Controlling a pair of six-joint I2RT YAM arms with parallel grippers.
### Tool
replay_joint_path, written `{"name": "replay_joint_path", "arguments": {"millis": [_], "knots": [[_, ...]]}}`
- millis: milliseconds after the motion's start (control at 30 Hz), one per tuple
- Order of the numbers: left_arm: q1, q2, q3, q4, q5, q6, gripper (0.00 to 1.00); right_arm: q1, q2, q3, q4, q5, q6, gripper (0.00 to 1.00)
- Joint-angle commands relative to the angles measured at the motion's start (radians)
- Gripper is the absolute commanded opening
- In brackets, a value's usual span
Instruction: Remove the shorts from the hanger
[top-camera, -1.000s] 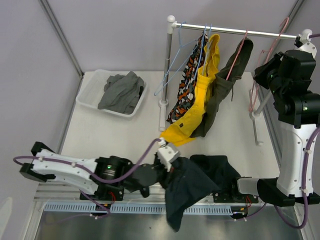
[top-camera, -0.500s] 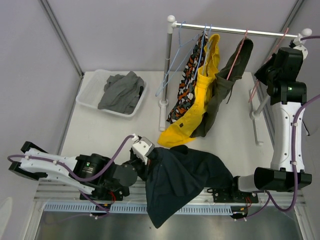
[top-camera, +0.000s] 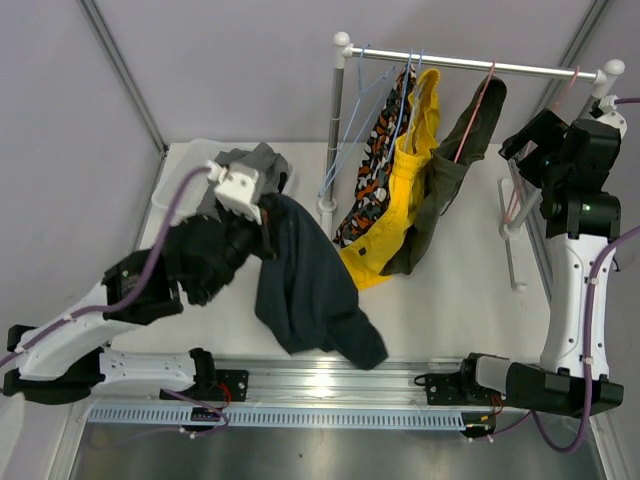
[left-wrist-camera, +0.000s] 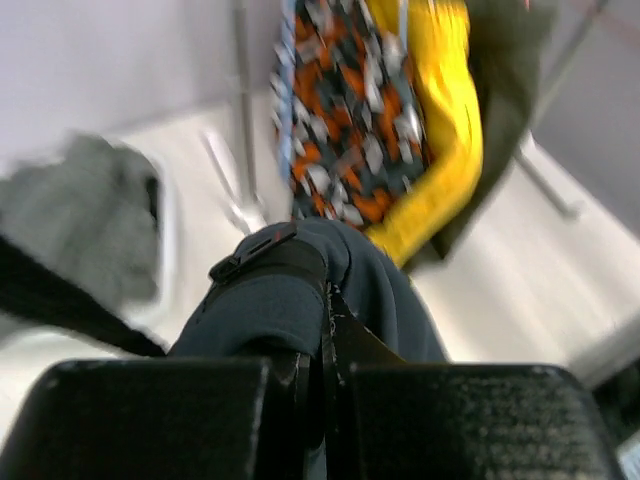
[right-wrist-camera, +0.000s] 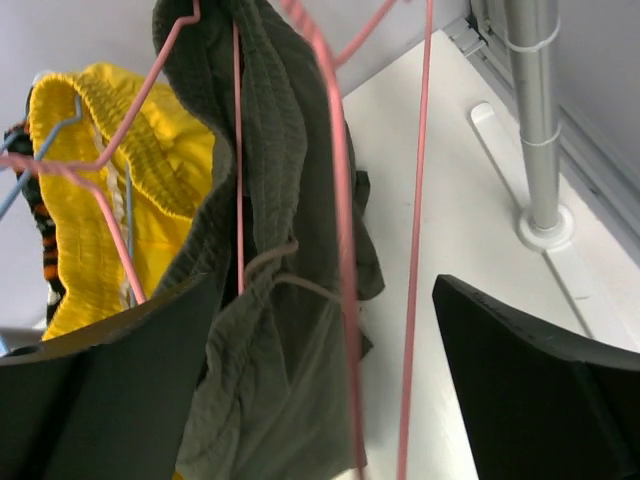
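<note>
While the left gripper is clenched on a fold of the limp navy shorts draping below it, the right gripper gapes open, the soft, light olive shorts hanging just ahead, probably best pinched at a thick upper fold.

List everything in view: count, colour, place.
table: one, white
rack: one, silver, table's far side
tray: one, white, table's far left
grey shorts: one, grey, in the tray
navy shorts: one, dark navy, dangling over the table
patterned shorts: one, orange-black-white, on the rack
yellow shorts: one, yellow, on the rack
olive shorts: one, olive, on a pink hanger
blue hangers: count unclear, blue, rack's left end
left gripper: one, shut on navy shorts
right gripper: one, open, at pink hanger
</note>
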Motion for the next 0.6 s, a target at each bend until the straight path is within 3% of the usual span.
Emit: {"name": "replay_joint_path", "arguments": {"millis": [0, 267, 467, 567], "knots": [[0.117, 0.047, 0.214, 0.094, 0.078, 0.196, 0.00, -0.007, -0.053, -0.007, 0.006, 0.005, -0.010, 0.99], [0.472, 0.317, 0.697, 0.013, 0.170, 0.325, 0.00, -0.011, -0.133, -0.048, -0.007, -0.004, 0.012, 0.99], [0.745, 0.593, 1.095, 0.022, 0.254, 0.363, 0.00, -0.011, -0.228, -0.137, 0.004, -0.107, 0.050, 0.99], [0.871, 0.650, 1.075, 0.132, 0.222, 0.357, 0.00, -0.011, -0.276, -0.183, -0.005, -0.131, 0.046, 1.00]]}}
